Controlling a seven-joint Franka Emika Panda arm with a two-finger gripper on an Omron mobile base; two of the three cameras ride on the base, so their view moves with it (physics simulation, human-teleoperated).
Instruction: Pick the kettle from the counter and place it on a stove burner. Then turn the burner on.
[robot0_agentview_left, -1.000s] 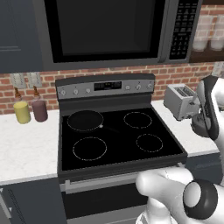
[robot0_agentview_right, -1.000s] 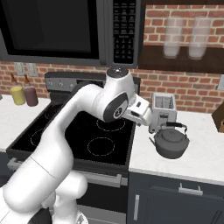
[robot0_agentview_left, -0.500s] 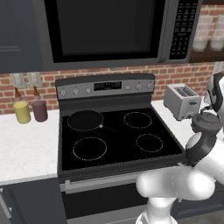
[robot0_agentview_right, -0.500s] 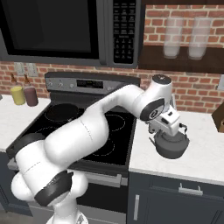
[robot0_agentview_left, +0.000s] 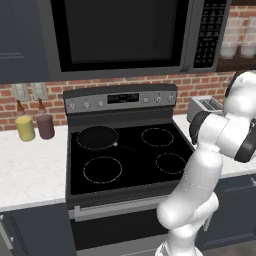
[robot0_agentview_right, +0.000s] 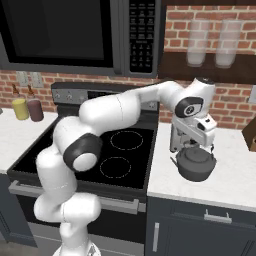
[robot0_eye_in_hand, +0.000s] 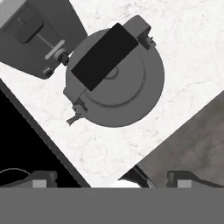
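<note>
The grey kettle stands on the white counter just right of the cooktop, its dark arched handle across the lid. Seen from above, the kettle lies ahead of my fingertips, which stand far apart. My gripper hangs open directly above the kettle, close to the handle but not touching it. The front-right ring is bare, a thin dotted circle on the black glass; the same ring lies beside my arm in the left base view.
A grey toaster stands right behind the kettle, almost touching it. A flat black pan sits on the back-left ring. Two bottles stand on the left counter. The stove knobs line the back panel. The counter's front edge is near.
The arm has swung right, from beside the cooktop's edge to over the kettle, and the hand has come down above its handle. The kettle has not moved.
</note>
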